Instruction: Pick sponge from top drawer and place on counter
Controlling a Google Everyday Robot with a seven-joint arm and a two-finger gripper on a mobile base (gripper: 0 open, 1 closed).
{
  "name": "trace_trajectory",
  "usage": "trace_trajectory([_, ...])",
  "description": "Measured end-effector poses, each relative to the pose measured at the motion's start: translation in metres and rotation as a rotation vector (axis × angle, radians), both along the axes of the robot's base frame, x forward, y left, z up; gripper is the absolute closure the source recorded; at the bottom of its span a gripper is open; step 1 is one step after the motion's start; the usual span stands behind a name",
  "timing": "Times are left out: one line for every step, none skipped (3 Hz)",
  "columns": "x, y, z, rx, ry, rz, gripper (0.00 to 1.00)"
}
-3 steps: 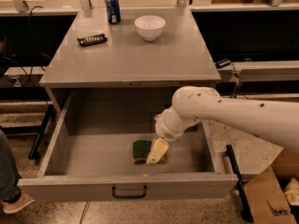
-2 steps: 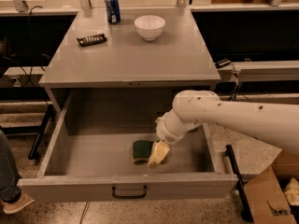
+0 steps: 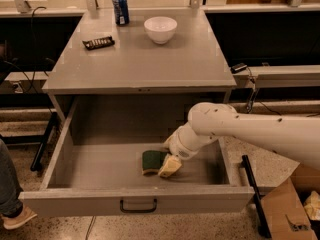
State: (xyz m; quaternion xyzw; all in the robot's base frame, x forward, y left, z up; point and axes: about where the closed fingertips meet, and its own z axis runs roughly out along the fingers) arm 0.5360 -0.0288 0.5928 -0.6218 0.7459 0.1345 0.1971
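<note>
The top drawer (image 3: 100,174) is pulled wide open, its grey front panel with a dark handle (image 3: 138,206) facing me. The sponge (image 3: 151,161), dark green over yellow, lies on the drawer floor near the front, right of centre. My gripper (image 3: 169,164) reaches down into the drawer from the right on a white arm, and its cream fingertips (image 3: 170,166) sit right against the sponge's right side. The counter (image 3: 140,59) above is flat and grey.
On the counter stand a white bowl (image 3: 160,29), a blue can (image 3: 120,8) at the back and a dark flat snack bar (image 3: 98,42) at the left. A person's leg and shoe (image 3: 12,204) are at the lower left. A cardboard box (image 3: 290,209) sits at the lower right.
The gripper has moved slightly down and closer against the sponge. The sponge has stayed on the drawer floor.
</note>
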Motion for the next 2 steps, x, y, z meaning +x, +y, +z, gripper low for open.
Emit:
trace_trajectory([-0.0008, 0.0006, 0.0029, 0.009, 0.005, 0.001, 0.66])
trace_trajectory([-0.0008, 0.0006, 0.0053, 0.009, 0.005, 0.001, 0.89])
